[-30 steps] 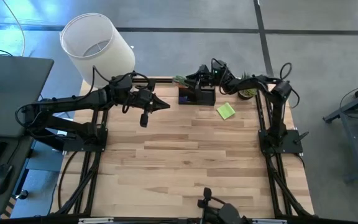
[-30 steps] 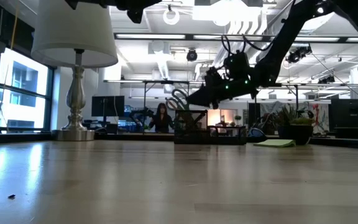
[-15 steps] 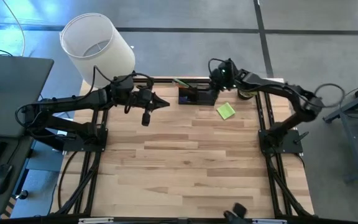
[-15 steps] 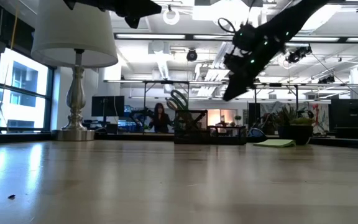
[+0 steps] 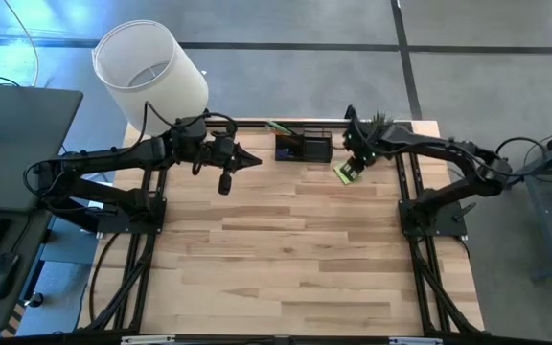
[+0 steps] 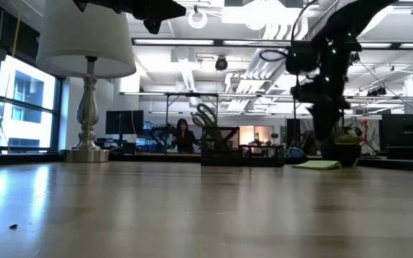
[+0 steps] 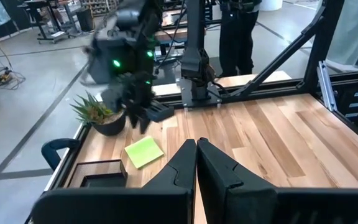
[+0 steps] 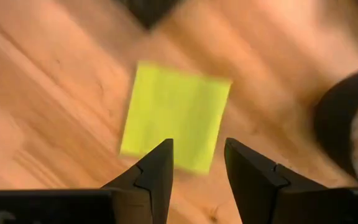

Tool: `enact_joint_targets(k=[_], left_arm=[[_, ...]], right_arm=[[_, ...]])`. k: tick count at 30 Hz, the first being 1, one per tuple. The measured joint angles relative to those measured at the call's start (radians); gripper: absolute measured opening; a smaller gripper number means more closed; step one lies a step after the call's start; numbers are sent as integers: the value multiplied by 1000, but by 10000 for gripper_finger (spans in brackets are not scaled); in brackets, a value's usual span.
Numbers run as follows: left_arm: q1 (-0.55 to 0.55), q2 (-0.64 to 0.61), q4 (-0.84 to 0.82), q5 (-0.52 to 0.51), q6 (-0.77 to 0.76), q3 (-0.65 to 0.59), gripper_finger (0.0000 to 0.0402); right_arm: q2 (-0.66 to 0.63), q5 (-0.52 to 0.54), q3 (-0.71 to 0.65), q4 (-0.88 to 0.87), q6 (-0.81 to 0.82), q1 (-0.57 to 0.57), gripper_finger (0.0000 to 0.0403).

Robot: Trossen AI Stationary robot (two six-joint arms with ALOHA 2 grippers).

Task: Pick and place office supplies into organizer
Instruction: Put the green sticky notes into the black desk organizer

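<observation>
The lime-green sticky-note pad (image 5: 345, 173) lies flat on the table, right of the black organizer (image 5: 303, 147). My right gripper (image 5: 354, 163) hangs open just over the pad, fingers pointing down. In the right wrist view the pad (image 8: 176, 115) shows beyond that gripper (image 8: 197, 163), with nothing between the fingers. Green scissor handles (image 6: 206, 115) stick up out of the organizer (image 6: 224, 149). My left gripper (image 5: 257, 160) waits shut in the air left of the organizer, and is also seen in the left wrist view (image 7: 196, 145).
A small potted plant (image 5: 379, 125) stands at the far right corner, close behind the pad. A white-shaded lamp (image 5: 149, 67) stands at the far left corner. Bare wood (image 5: 286, 249) stretches from the middle to the near edge.
My right gripper has left the organizer and swung toward the table's right and near side, ending over the sticky-note pad. On the way it tipped from nearly level to pointing steeply down. The pad and the organizer have stayed put.
</observation>
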Motion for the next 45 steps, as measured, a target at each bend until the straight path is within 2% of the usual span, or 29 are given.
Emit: enact_joint_targets(k=[8, 12, 20, 27, 38, 45], left_arm=[[0, 0, 3, 0, -1, 0, 1], [0, 0, 2, 0, -2, 0, 1], [0, 0, 2, 3, -2, 0, 1], [0, 0, -8, 3, -1, 0, 1], [0, 0, -11, 2, 0, 0, 1], [0, 0, -11, 2, 0, 0, 1]], right_arm=[[0, 9, -152, 163, 10, 6, 145], [0, 0, -164, 170, -5, 13, 164], [2, 90, -168, 184, 27, 7, 206], [37, 24, -168, 192, 104, -23, 220], [51, -110, -168, 222, 76, -90, 220], [51, -133, -168, 187, 60, -105, 220]])
